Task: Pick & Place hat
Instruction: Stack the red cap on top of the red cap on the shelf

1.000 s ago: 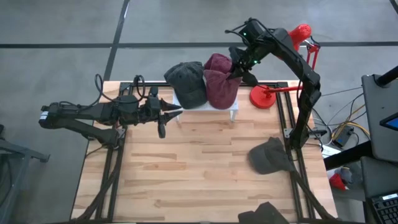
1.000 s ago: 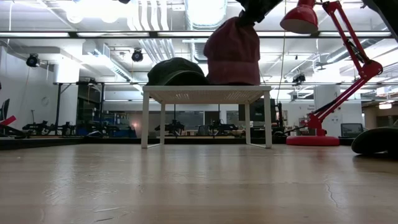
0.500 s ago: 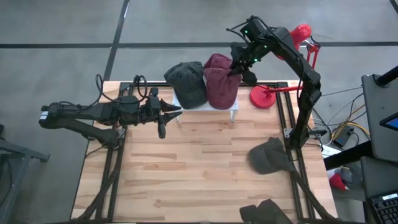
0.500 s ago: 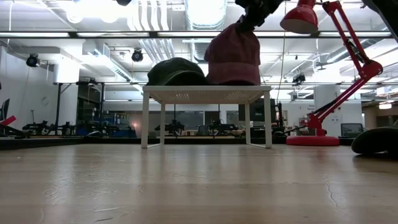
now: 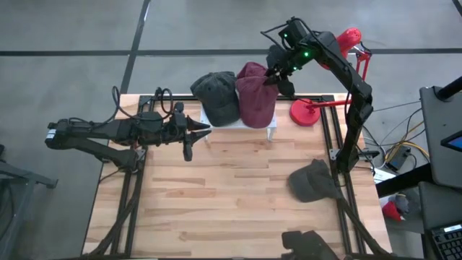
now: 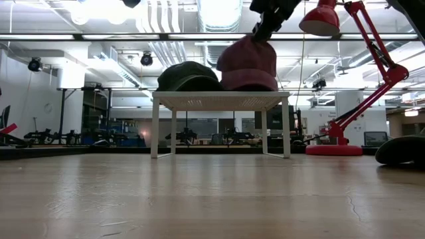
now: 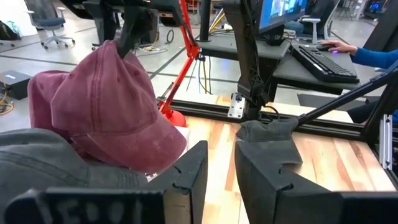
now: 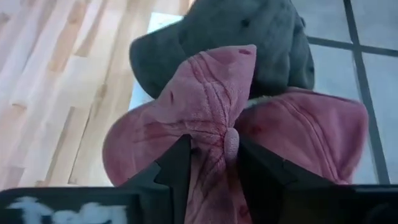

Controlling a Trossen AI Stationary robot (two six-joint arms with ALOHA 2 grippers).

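a dark hat [image 5: 310,244] is cut off by the high view's bottom edge; the grey hat [image 7: 37,163] is partly hidden.

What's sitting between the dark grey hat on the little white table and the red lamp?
The maroon hat sits between the grey hat and the lamp, on the white table. The right gripper is at its top. The high view shows it best.

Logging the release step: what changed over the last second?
The right hand opened around the maroon hat's crown and dipped slightly; the hat sank onto the white stand. Left hand, grey hat and the table's dark hat stayed put.
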